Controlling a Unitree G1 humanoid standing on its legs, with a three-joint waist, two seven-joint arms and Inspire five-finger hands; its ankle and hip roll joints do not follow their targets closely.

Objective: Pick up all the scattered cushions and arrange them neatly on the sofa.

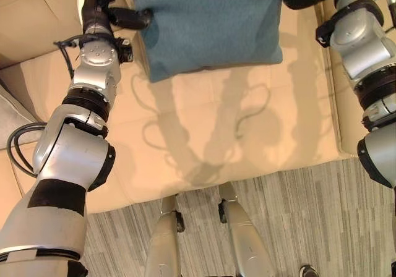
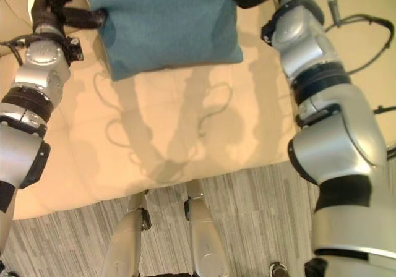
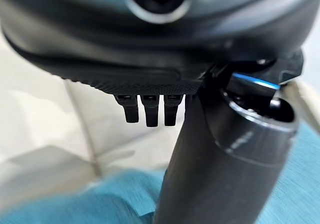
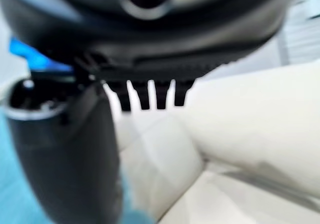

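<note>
Cushion (image 1: 207, 23) between hands, over sofa (image 1: 204, 135)

The cushion (image 1: 207, 23) is teal woven cloth, matt with a fine grain (slightly rough-looking). The sofa (image 1: 204, 135) has smooth cream upholstery with a soft, leather-like sheen. The floor (image 1: 309, 221) shows matt, grey, streaked wood-grain planks.

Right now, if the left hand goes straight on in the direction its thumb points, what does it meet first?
The left hand has its thumb pointing sideways at the teal cushion, so it would meet the cushion's near edge first. The thumb tip seems to touch it already, though depth is hard to judge.
</note>
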